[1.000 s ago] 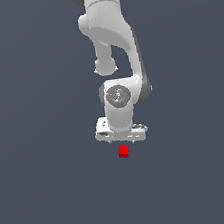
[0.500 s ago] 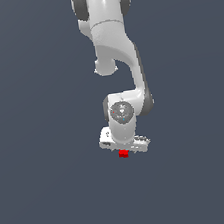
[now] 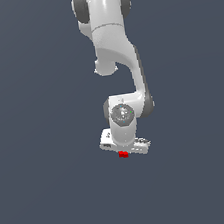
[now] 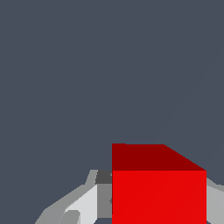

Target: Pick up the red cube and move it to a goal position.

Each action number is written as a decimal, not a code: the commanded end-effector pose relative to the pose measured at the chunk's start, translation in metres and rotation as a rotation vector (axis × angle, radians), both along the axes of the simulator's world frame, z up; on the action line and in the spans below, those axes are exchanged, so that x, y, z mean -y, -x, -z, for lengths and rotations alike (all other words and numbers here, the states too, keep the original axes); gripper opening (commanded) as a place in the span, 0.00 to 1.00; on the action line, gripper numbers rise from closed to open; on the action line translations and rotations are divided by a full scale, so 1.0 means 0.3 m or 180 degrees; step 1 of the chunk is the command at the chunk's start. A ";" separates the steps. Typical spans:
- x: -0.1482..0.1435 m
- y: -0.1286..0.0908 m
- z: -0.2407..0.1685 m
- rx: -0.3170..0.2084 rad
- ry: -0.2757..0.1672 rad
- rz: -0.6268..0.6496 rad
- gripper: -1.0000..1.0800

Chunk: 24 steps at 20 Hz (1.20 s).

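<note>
The red cube [image 3: 123, 155] is a tiny bright red block that peeks out from under the white hand of the arm in the exterior view. My gripper [image 3: 123, 151] sits right over it and hides most of it. In the wrist view the red cube [image 4: 158, 192] fills the space between my fingers [image 4: 104, 197]. One finger presses on each side of it with no gap showing. My gripper [image 4: 159, 210] is shut on the cube.
A plain dark grey floor [image 3: 45, 194] lies all around. The white arm [image 3: 116, 58] reaches in from the top of the exterior view. No other object shows.
The hand has moved down over the cube, which stayed in place. The cube was fully visible beyond the hand before; now only a sliver shows.
</note>
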State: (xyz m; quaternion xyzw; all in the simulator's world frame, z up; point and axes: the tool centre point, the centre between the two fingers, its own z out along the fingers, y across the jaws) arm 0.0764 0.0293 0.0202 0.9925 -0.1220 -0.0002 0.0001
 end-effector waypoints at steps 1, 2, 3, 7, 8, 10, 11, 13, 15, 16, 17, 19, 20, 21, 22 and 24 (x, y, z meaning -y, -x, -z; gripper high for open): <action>0.000 -0.001 0.000 0.0001 0.0000 0.0001 0.00; 0.000 -0.001 0.000 0.0001 0.0000 0.0001 0.00; 0.000 -0.001 0.000 0.0001 0.0000 0.0001 0.00; 0.000 0.000 -0.001 0.0001 0.0000 0.0001 0.00; 0.001 0.001 -0.002 0.0001 0.0000 0.0001 0.00; 0.002 0.006 -0.004 0.0001 0.0000 0.0001 0.00; 0.002 0.010 -0.006 0.0001 0.0000 0.0001 0.00; 0.004 0.019 -0.010 0.0001 0.0000 0.0001 0.00; 0.007 0.032 -0.017 0.0001 0.0000 0.0001 0.00; 0.009 0.040 -0.020 0.0001 0.0000 0.0001 0.00; 0.011 0.049 -0.025 0.0001 0.0000 0.0001 0.00; 0.015 0.069 -0.035 0.0001 0.0000 0.0001 0.00; 0.017 0.081 -0.040 0.0001 0.0000 0.0001 0.00; 0.020 0.094 -0.047 0.0001 0.0000 0.0001 0.00; 0.023 0.107 -0.053 0.0001 0.0000 0.0001 0.00; 0.030 0.138 -0.069 0.0001 0.0000 0.0001 0.00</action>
